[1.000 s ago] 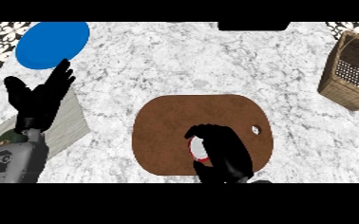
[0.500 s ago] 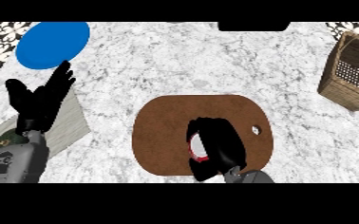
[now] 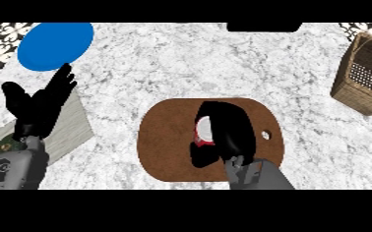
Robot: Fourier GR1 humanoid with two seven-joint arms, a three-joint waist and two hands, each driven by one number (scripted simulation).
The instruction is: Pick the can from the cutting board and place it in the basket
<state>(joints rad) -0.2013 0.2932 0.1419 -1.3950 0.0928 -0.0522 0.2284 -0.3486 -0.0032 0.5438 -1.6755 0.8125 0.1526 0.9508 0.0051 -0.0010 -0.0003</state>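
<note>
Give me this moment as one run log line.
phase: grasp | right hand: curled round can, over cutting board | left hand: open, resting at left | basket: far right, no can visible in it

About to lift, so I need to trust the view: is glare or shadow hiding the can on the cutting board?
Head view: the light is even, with no glare on the white marbled counter or the brown rounded wooden cutting board. No clear cast shadow shows there. The red-and-white can is mostly hidden by the black right hand curled round it, not by lighting.

R hand [image 3: 231, 128] now curled round can [image 3: 205, 130], shifted fwd
</note>
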